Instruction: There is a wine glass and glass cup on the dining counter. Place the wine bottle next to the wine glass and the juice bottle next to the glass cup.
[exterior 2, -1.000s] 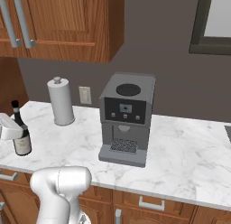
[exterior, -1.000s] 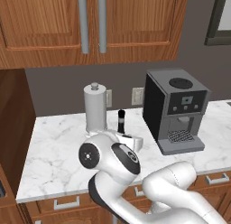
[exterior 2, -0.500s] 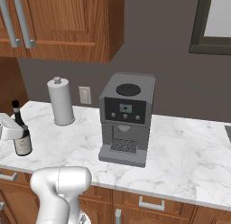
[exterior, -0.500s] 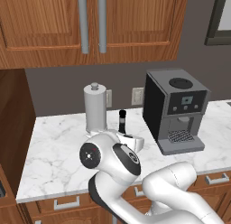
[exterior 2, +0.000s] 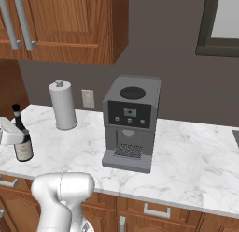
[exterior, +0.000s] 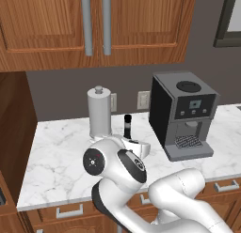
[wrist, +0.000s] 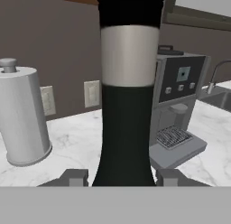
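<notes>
Little has shifted since the earlier frames: my gripper (wrist: 122, 177) brackets the small black wine bottle (wrist: 127, 90) near the marble worktop's (exterior 2: 186, 147) left edge, fingertips not visibly touching. Next I'd close, then lift.

Wine bottle (wrist: 126, 105): matt black, pale satin label. Worktop (exterior 2: 186, 147): polished veined marble. Cabinets (exterior: 136, 25): varnished wood. Coffee machine (exterior 2: 130, 123): matt grey.
</notes>
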Controlling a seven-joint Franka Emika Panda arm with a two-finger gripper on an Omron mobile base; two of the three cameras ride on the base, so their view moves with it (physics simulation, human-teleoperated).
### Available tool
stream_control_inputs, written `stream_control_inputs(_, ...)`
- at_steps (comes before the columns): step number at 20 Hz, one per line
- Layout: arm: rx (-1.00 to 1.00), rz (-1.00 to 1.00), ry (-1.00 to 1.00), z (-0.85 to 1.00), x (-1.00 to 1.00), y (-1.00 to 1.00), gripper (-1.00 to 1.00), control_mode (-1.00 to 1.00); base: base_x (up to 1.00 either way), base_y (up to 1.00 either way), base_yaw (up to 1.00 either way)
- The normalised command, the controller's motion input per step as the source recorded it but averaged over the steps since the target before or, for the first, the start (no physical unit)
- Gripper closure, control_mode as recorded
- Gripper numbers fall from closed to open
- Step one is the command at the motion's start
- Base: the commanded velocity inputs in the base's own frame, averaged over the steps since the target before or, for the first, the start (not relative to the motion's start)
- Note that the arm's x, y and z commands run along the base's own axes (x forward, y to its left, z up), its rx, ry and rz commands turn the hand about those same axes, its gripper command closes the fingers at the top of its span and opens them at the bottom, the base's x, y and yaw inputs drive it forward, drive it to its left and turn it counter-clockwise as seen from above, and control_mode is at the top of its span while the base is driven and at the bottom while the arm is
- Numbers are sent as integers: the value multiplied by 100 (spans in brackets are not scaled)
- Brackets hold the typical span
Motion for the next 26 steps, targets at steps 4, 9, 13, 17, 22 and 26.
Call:
stream_control_inputs(4,0,0,0,0,0,0,100,-100,0,0,0)
stream_control_inputs(9,0,0,0,0,0,0,100,100,-23,0,0)
stream_control_inputs(13,0,0,0,0,0,0,100,100,-55,2,0)
stream_control_inputs(17,0,0,0,0,0,0,100,100,-64,5,6)
stream_control_inputs(22,0,0,0,0,0,0,100,100,-37,10,59)
stream_control_inputs(26,0,0,0,0,0,0,100,100,-5,2,99)
